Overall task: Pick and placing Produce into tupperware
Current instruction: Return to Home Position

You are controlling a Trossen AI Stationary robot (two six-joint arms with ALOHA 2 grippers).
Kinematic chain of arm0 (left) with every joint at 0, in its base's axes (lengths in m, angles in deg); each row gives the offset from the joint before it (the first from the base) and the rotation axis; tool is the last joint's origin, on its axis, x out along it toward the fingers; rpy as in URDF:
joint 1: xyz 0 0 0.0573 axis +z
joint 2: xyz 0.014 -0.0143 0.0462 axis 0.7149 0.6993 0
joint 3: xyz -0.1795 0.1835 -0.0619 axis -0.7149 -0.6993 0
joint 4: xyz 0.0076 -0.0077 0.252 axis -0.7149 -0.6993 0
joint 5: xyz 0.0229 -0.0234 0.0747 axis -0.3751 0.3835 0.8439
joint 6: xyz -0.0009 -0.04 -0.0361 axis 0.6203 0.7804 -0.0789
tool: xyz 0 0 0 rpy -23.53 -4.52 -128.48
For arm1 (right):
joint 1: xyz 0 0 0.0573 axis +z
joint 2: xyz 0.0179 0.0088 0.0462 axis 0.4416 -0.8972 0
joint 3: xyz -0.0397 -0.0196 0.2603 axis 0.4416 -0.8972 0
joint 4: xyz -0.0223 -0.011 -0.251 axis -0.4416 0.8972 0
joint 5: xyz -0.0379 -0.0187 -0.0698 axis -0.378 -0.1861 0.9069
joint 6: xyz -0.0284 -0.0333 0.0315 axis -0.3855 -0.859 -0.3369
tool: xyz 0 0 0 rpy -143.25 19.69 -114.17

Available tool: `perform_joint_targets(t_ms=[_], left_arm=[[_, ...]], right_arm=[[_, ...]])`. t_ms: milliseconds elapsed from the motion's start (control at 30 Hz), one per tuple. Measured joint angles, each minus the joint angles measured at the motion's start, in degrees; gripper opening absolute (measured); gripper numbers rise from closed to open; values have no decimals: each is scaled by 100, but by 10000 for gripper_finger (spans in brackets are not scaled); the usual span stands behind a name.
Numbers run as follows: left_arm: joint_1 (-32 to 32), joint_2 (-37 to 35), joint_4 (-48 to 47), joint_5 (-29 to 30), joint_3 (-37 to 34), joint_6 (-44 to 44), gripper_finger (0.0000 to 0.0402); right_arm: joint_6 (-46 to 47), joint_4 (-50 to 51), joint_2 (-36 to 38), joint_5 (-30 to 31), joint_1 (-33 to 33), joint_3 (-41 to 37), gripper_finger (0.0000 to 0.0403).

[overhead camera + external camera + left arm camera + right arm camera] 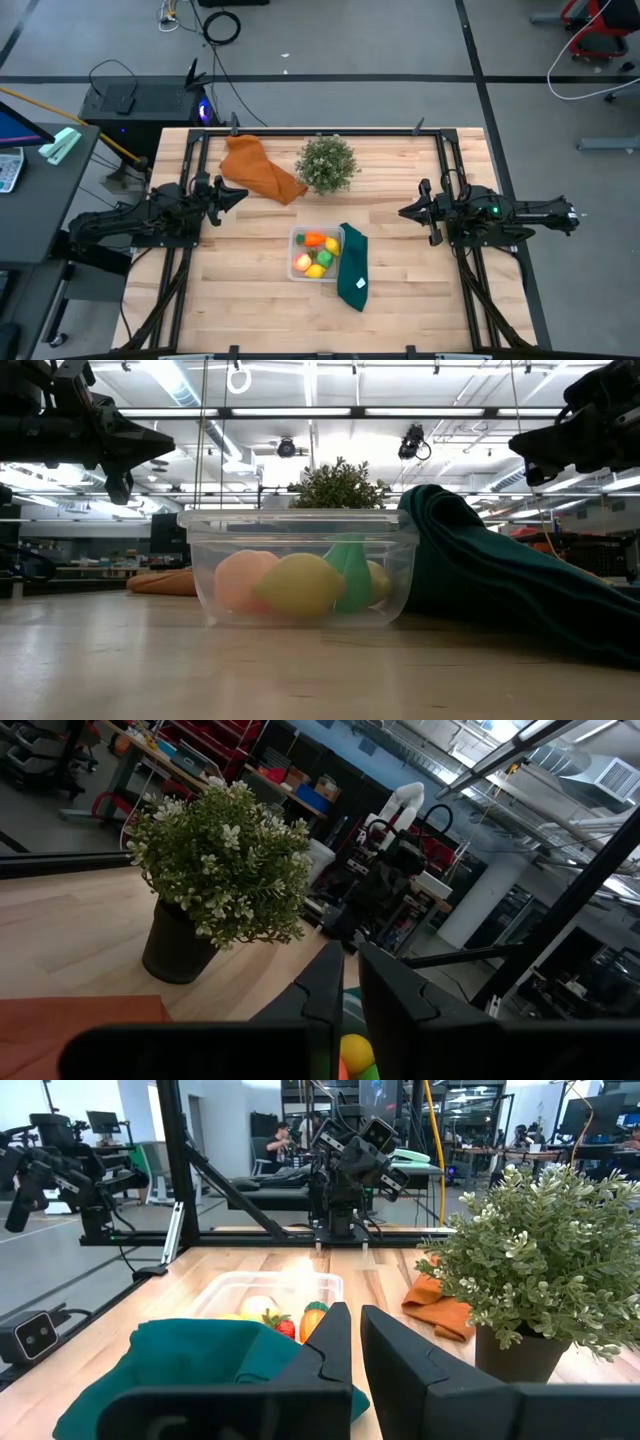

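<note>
Your container (294, 247) sits on the table (230, 290) near the middle, a little toward the front edge, and the toy produce is inside it. From above you can see a carrot (314, 239) along the far side, a lemon (332, 245) next to it, a second lemon (316, 270) at the near side, a peach (303, 263) and a green piece (322, 257) in between. The right wrist view also shows a small red piece (283, 1324) beside the carrot. A green cloth (353, 266) lies against the container's right edge and runs toward the front of the table. Behind the container stands a potted plant (327, 164), with an orange cloth (262, 171) just to its left.

Your left gripper (240, 195) hangs above the table on the left side, well apart from the container and pointing toward the centre. Its fingers (323, 986) are drawn nearly together, with only a thin slit between them, and they hold nothing. Your right gripper (404, 211) mirrors it on the right side, raised and pointing inward. Its fingers (334, 1342) are likewise almost touching and empty.
</note>
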Motion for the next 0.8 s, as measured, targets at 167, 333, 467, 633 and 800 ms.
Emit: perform_joint_targets(t_ms=[167, 333, 467, 633, 800], left_arm=[[1, 1, 0, 1, 1, 2, 36], [2, 0, 1, 1, 0, 1, 30], [1, 1, 2, 1, 0, 2, 33], [2, -1, 0, 0, 0, -1, 40], [0, 0, 0, 1, -1, 0, 36]], right_arm=[[1, -2, 0, -1, 0, 0, 0], [1, -2, 0, 1, 0, 0, 0], [1, -2, 0, 1, 0, 0, 0], [1, -4, 0, 1, 0, 0, 0], [1, -4, 0, 1, 0, 0, 0]])
